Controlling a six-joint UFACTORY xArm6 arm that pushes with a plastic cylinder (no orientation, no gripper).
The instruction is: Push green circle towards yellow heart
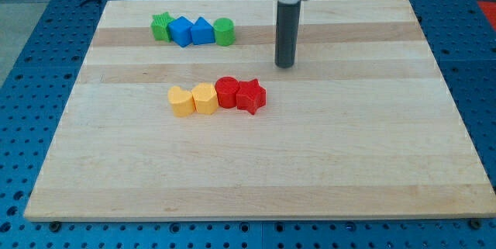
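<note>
My tip, the blunt end of a smooth dark rod with no claw to open or close, rests on the pale, grained wooden board. The green circle, a short glossy cylinder, lies at ten o'clock from my tip, well apart, ending a touching row: green star, blue cube, blue triangle. The yellow heart sits at seven o'clock from the circle, touching a yellow hexagon, then a red circle and red star.
</note>
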